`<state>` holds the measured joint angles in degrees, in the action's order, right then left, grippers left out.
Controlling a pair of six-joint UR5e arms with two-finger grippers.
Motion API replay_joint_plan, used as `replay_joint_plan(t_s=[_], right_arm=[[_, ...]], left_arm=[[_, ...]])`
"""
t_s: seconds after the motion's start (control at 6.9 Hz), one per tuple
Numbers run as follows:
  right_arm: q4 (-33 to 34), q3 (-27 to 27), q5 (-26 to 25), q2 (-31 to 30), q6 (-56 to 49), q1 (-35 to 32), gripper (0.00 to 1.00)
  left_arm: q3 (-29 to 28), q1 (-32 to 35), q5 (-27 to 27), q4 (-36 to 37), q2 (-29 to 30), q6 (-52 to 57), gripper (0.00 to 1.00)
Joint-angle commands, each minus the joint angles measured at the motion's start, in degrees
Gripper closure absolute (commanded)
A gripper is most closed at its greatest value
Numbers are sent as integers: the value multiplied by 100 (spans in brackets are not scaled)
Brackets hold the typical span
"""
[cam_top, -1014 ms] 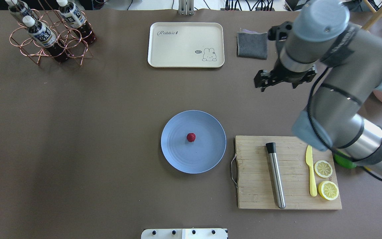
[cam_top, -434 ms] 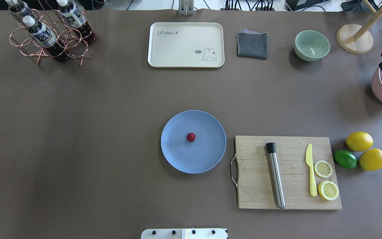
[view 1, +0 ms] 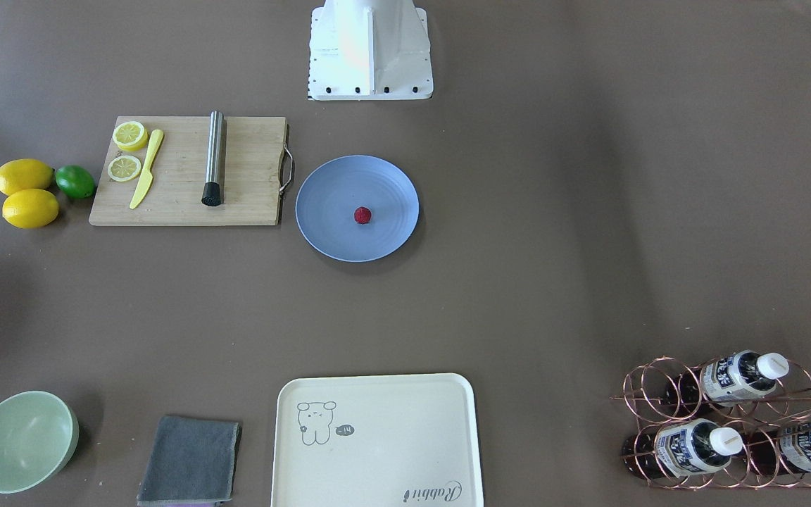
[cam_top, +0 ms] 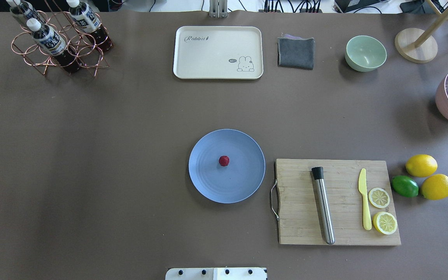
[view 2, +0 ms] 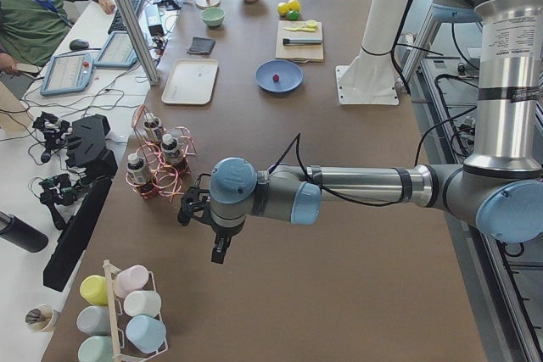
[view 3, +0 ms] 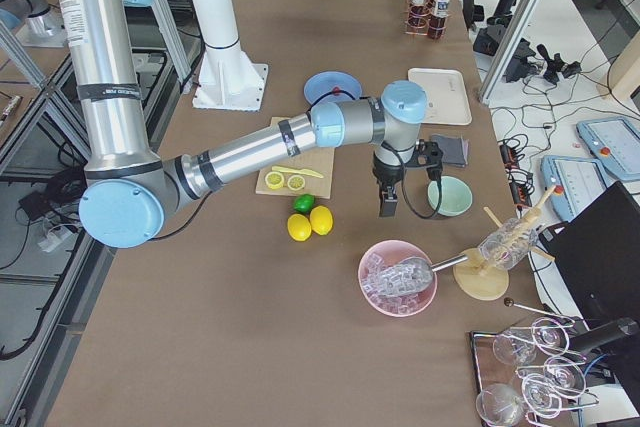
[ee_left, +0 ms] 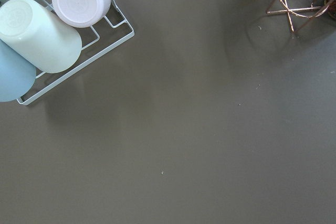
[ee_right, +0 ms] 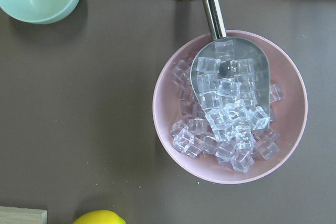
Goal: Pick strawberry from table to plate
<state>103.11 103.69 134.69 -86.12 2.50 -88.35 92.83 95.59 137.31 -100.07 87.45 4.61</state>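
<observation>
The strawberry (cam_top: pixel 224 160) sits on plate (cam_top: pixel 243 182) on brown table (cam_top: pixel 130 155); left hand (view 2: pixel 218 252), right hand (view 3: pixel 386 204): both wide open.

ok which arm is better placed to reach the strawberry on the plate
Probably right: the right gripper hangs by the green bowl, nearer the plate than the left gripper beyond the bottle rack.

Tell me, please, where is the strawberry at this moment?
In the overhead view the strawberry lies near the middle of the blue plate. The plate sits just left of the wooden cutting board.
</observation>
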Motion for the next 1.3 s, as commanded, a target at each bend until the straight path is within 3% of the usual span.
replay_joint_plan(t_s=[0.0, 0.29, 1.16], right_arm=[[-28, -199, 110, -273, -459, -261, 0], [-37, -822, 171, -230, -960, -507, 0], [-282, -781, 172, -274, -979, -507, 0]], left_arm=[[-28, 57, -11, 31, -44, 22, 2], [-37, 100, -20, 31, -35, 22, 2], [-55, 127, -28, 23, -44, 5, 2]])
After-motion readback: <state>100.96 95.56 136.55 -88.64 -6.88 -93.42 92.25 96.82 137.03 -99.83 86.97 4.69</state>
